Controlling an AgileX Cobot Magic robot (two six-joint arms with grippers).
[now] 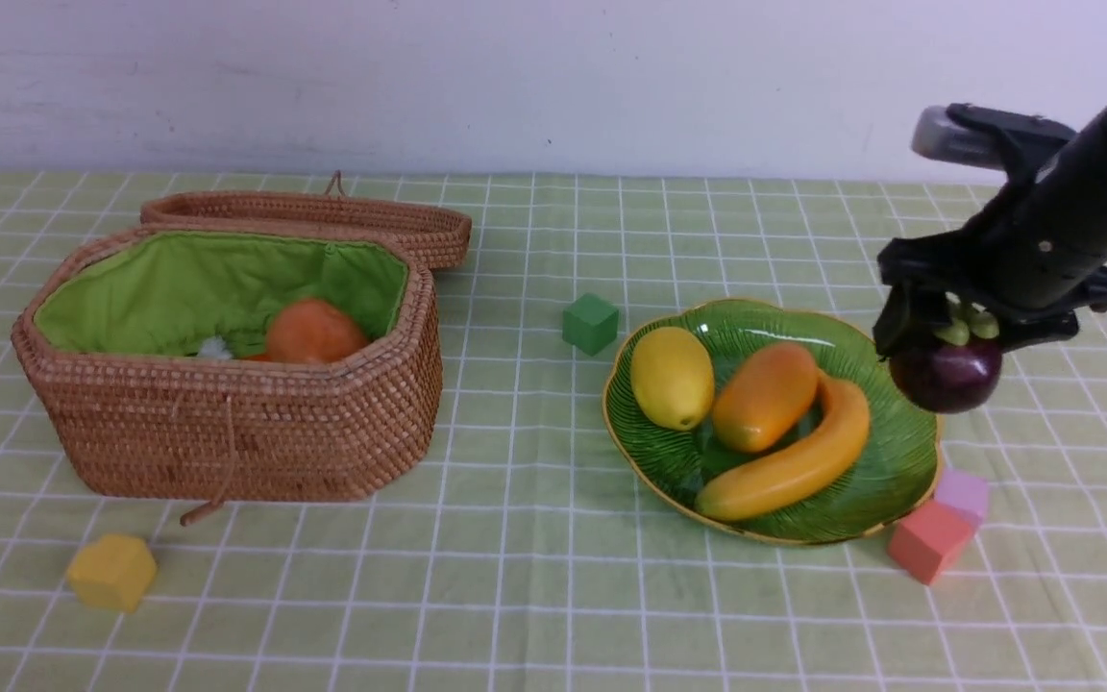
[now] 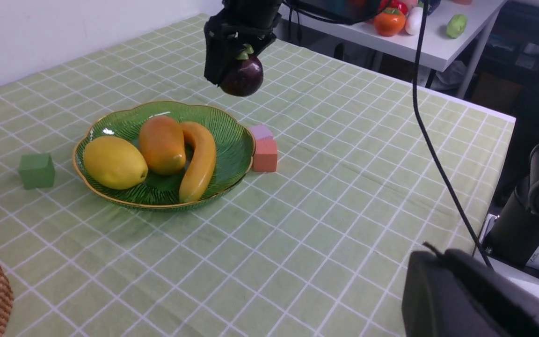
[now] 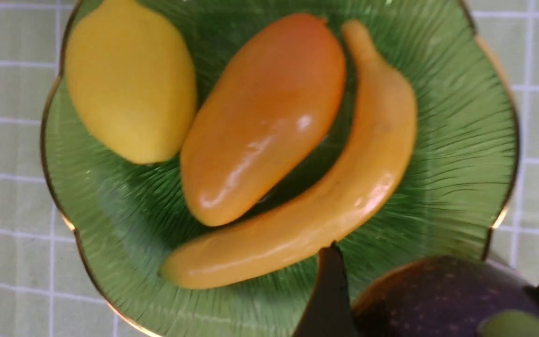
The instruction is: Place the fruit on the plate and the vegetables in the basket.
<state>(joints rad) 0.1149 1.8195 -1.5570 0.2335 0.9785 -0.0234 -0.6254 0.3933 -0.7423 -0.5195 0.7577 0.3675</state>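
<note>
Mangosteen is hanging pinched between the fingertips of your right gripper, above the plate's near-gripper rim; you are at the last-fruit placing step. Next you are probably needing to shift it inward, beyond the banana's outer side, then lower and release; left gripper is pressed together.
</note>
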